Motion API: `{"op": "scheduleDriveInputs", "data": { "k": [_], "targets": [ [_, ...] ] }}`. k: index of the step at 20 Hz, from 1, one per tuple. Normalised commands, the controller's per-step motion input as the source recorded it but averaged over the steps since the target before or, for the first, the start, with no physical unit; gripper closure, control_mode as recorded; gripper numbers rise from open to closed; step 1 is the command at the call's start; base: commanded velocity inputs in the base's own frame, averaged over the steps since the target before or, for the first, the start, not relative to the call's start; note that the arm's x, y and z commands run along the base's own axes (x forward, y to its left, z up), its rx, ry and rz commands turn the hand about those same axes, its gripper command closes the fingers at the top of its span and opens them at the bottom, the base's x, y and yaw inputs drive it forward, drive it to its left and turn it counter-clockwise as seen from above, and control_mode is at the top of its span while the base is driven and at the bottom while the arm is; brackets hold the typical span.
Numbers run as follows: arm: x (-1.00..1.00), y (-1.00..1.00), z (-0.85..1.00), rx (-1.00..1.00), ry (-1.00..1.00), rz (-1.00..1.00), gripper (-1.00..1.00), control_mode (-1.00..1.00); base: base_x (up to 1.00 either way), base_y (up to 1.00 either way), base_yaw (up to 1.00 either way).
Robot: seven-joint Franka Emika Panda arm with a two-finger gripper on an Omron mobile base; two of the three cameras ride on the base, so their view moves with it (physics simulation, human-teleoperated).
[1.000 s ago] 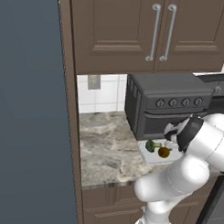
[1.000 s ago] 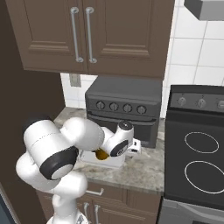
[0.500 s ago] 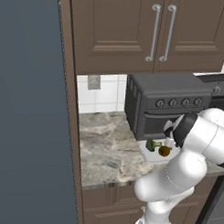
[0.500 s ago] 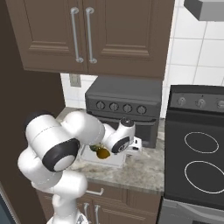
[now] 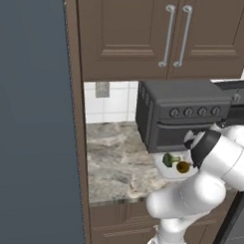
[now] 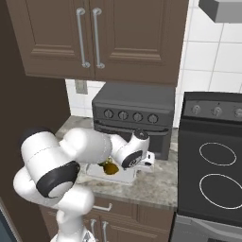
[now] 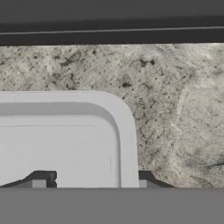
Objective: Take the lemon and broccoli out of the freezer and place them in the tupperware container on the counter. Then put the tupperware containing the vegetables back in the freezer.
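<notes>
The tupperware container (image 5: 164,171) lies on the counter (image 5: 117,158) in front of the toaster oven. Inside it are the dark green broccoli (image 5: 169,159) and the yellow-orange lemon (image 5: 182,167); from the right base view the lemon (image 6: 109,168) peeks out under my forearm. My gripper (image 7: 92,180) is down over one end of the tupperware container (image 7: 65,144). One fingertip (image 7: 40,179) is inside the tray and the other sits just outside its rim. The jaws are partly closed but still open, with a gap to the wall. The freezer (image 5: 29,116) is the dark panel at the left.
A dark toaster oven (image 5: 179,116) stands right behind the container, close to my hand. A black stove (image 6: 212,165) adjoins the counter on the right. Brown upper cabinets (image 6: 94,38) hang overhead. Bare marbled counter lies left of the container.
The jaws have narrowed around the container's end wall. The arm has shifted slightly lower and closer to the tray; the container, lemon and broccoli have shifted slightly to the right.
</notes>
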Motion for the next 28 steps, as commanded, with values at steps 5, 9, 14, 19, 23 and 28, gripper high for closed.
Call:
{"op": "scheduleDriveInputs", "data": {
  "k": [5,9,14,19,23,28],
  "targets": [
    [-0.39,0.0,0.0,0.03,0.0,-0.01,1.0,-1.0,0.0,0.0,0.0],
    [-0.07,0.0,0.0,0.02,0.0,-0.06,1.0,-1.0,0.0,0.0,0.0],
    [0.0,0.0,0.0,0.0,0.0,-0.13,1.0,-1.0,0.0,0.0,0.0],
    [0.0,0.0,0.01,0.0,0.0,-0.17,1.0,-1.0,0.0,0.0,0.0],
    [-0.05,0.0,0.41,0.01,-0.01,-0.19,1.0,-1.0,0.0,0.0,0.0],
    [-0.11,0.0,0.84,0.04,-0.04,-0.2,1.0,-1.0,0.0,0.0,0.0]
  ]
}}
